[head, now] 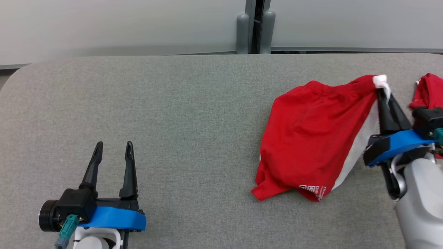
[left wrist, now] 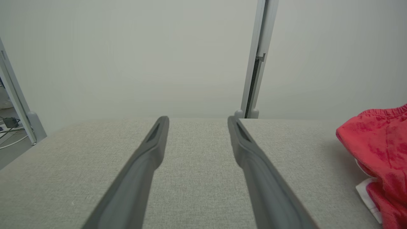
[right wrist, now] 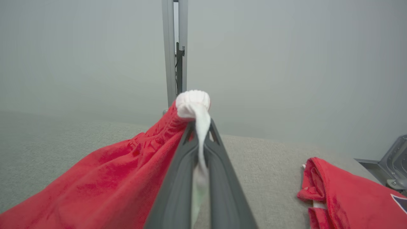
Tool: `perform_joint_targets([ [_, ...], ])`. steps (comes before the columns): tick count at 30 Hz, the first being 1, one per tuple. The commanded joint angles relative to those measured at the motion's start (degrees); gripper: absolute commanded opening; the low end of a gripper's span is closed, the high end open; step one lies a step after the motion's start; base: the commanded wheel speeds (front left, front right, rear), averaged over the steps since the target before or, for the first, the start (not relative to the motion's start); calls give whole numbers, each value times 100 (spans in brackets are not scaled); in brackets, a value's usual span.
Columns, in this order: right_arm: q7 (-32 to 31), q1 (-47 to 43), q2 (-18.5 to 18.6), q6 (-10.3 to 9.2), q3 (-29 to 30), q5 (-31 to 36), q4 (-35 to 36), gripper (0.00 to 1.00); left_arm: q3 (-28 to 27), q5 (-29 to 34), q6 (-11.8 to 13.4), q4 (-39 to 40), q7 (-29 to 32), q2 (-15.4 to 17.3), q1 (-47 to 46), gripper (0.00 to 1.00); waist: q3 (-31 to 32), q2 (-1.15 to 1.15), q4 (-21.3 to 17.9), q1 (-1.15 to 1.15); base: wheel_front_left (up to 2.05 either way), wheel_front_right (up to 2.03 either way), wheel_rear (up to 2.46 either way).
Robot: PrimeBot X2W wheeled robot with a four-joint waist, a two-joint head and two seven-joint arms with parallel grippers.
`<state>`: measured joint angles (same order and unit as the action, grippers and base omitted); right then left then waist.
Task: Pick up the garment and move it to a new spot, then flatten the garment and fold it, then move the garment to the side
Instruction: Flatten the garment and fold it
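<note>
The right gripper [head: 383, 92] pinches the red shorts [head: 311, 138] by the waistband in its jaws, lifting one corner at the bench's [head: 173, 103] right end. The left gripper [head: 114, 148] has its jaws wide and empty. Next, the shorts likely need carrying somewhere new.

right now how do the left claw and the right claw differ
The left claw is open and empty; the right claw is shut on the white edge of the red garment. The left claw is over bare table; the right claw holds that edge lifted. Both are dark with a blue mount.

Left jaws apart, right jaws together.
</note>
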<state>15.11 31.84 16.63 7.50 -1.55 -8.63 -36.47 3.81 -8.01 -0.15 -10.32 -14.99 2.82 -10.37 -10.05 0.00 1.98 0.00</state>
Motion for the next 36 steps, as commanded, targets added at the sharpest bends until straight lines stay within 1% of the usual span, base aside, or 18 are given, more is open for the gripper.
perform_joint_targets([
  [1,1,-94,-105,-2,-110,49,167,0,-20,-18,-8,-12,-25,17,71,100,62,0,12,0,0,0,0],
  [4,0,-217,-355,-2,-567,147,640,0,-24,-4,-31,-13,-25,18,96,100,142,0,67,0,0,0,0],
  [8,-16,-441,-666,-2,-1389,134,1132,0,-38,-15,-41,-8,-25,18,137,100,221,0,186,0,0,0,0],
  [12,-84,-637,-971,-2,-2236,-36,1402,0,-6,-61,-18,-8,-25,18,187,100,246,0,322,0,0,0,0],
  [15,-131,-745,-1124,-2,-2850,-173,1359,0,42,-102,-13,-16,-25,17,176,100,225,0,443,0,0,0,0],
  [19,-116,-817,-1273,-2,-3583,-337,1081,0,99,-150,21,-11,-25,17,167,100,171,0,572,0,0,0,0],
  [23,-79,-846,-1362,-2,-4248,-465,691,0,163,-197,50,-21,-24,18,127,100,104,0,661,0,0,0,0],
  [27,-49,-880,-1377,-2,-4844,-661,356,0,236,-242,104,-26,-24,19,76,100,38,0,713,0,0,0,0],
  [28,-39,-895,-1381,-1,-4996,-738,333,11,248,-244,117,-25,-25,18,66,100,24,0,715,0,0,0,0],
  [29,-30,-900,-1379,-2,-5096,-819,319,39,253,-254,115,-27,-25,18,59,100,14,0,713,0,0,0,0],
  [30,-24,-876,-1376,-2,-5183,-871,313,100,255,-266,130,-30,-25,17,54,100,7,0,705,0,0,0,0],
  [33,5,-773,-1377,-2,-5307,-965,374,100,226,-275,153,-38,-25,18,63,100,6,0,646,0,0,0,0],
  [36,3,-671,-1377,-2,-5185,-922,498,100,208,-267,174,-55,-25,17,86,100,47,0,560,0,0,0,0],
])
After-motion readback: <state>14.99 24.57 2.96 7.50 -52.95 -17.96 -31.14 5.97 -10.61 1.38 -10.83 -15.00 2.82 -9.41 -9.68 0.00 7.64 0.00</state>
